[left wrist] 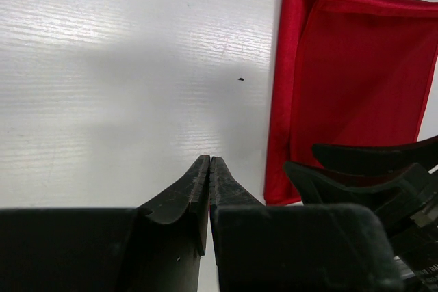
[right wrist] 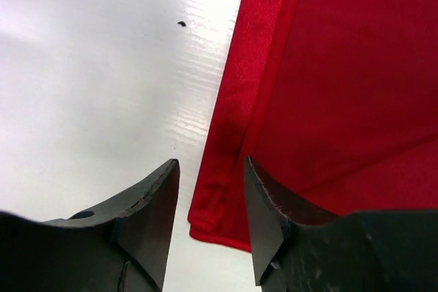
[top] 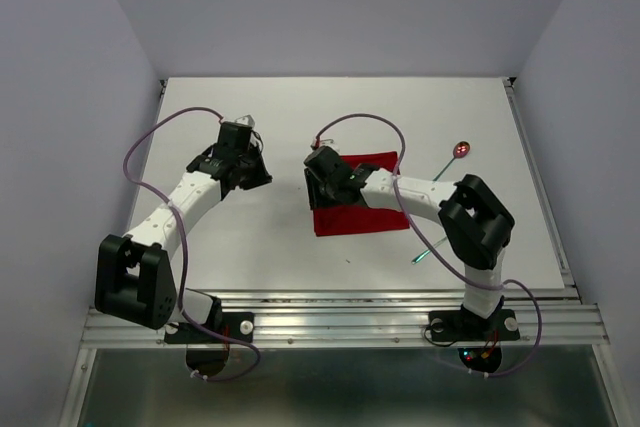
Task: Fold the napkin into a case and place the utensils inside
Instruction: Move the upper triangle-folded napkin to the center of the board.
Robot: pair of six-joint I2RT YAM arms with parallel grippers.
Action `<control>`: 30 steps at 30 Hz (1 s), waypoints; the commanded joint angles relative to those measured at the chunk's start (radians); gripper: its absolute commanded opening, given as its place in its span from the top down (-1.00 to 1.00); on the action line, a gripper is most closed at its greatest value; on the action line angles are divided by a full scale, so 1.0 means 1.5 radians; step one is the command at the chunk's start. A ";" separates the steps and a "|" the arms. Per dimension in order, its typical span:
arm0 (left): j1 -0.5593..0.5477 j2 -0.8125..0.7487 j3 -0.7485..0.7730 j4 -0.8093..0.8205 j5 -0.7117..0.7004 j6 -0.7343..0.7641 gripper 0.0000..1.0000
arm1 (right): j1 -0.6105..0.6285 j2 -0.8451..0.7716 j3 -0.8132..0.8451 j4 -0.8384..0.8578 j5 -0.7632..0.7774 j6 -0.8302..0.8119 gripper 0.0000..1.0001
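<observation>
The white bench (top: 280, 237) takes up most of the top view, with 2 arms bolted at its near edge. The left arm (top: 185, 197) reaches toward the middle of the bench, and the right arm (top: 440, 202) bends back leftward over the cloth.

The red napkin (top: 350, 219) lies flat roughly mid-bench, a bit toward the right edge. It's folded into a rectangle, and the left wrist view shows a doubled-over border along 2 of its sides (left wrist: 356, 66).

The right gripper (top: 318, 175) sits at the napkin's left edge. From its own camera the jaws are parted (right wrist: 211, 162), with the folded hem (right wrist: 233, 121) running up between the 2 fingers. It isn't pinching the cloth, so it has hold of nothing.

The left gripper (top: 255, 175) is over bare bench just left of the napkin. Its fingers are pressed together (left wrist: 210, 158) with only a hairline slit between them and nothing in there.

The spoon (top: 461, 150), with its shiny red bowl, lies on the far-right part of the bench, apart from the napkin. The fork (top: 425, 252), teal handle, lies closer to the near edge on the right, partly hidden by the right arm.

A tiny dark speck (left wrist: 241, 78) sits on the bench left of the napkin.
</observation>
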 commanded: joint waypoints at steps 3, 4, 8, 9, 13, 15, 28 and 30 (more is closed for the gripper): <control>0.009 -0.024 0.000 0.001 -0.010 0.012 0.68 | 0.032 0.056 0.060 -0.067 0.074 -0.022 -0.13; 0.009 -0.022 -0.001 0.001 -0.008 0.013 0.68 | 0.032 0.060 0.062 -0.071 0.080 -0.022 -0.20; 0.011 -0.021 -0.008 0.003 -0.006 0.016 0.69 | 0.061 0.084 0.078 -0.091 0.112 -0.025 -0.24; 0.011 -0.021 -0.011 0.005 -0.004 0.017 0.69 | 0.068 0.096 0.085 -0.095 0.119 -0.028 -0.22; 0.012 -0.022 -0.016 0.009 -0.004 0.016 0.69 | 0.084 0.122 0.097 -0.106 0.132 -0.039 0.03; 0.015 -0.024 -0.019 0.009 -0.005 0.015 0.69 | 0.092 0.128 0.099 -0.102 0.131 -0.052 0.16; 0.035 -0.025 -0.030 0.013 0.009 0.010 0.69 | 0.098 0.066 -0.020 0.004 0.133 -0.155 0.74; 0.035 -0.023 -0.030 0.015 0.011 0.010 0.69 | 0.098 0.033 -0.090 0.054 0.109 -0.193 0.74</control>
